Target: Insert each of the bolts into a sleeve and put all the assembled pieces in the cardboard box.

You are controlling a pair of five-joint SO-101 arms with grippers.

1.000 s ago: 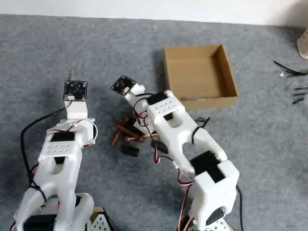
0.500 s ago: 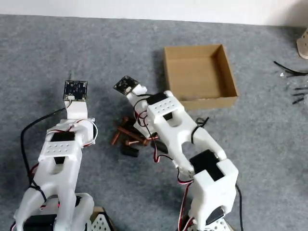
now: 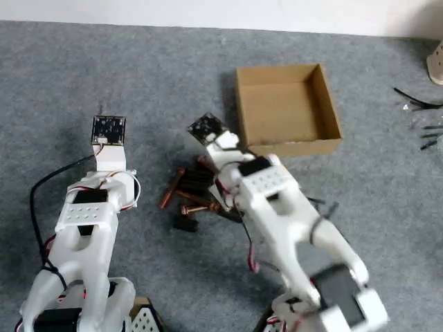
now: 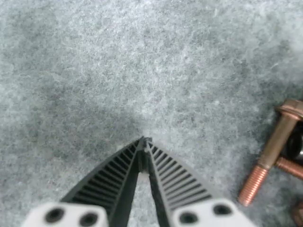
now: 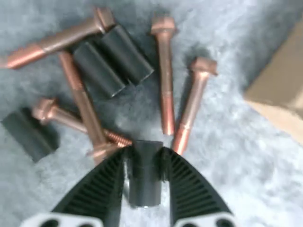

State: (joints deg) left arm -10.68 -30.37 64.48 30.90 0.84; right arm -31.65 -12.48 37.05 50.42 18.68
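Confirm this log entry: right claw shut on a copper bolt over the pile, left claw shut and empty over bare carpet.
Not quite. The right claw is shut on a black sleeve, not a copper bolt; the right wrist view shows it. The rest stands: pile below, left claw shut and empty over carpet.

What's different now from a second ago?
The right arm rose a little. Its hand now grips a black sleeve. The left arm and the box stayed put, but some bolts on the table shifted a little.
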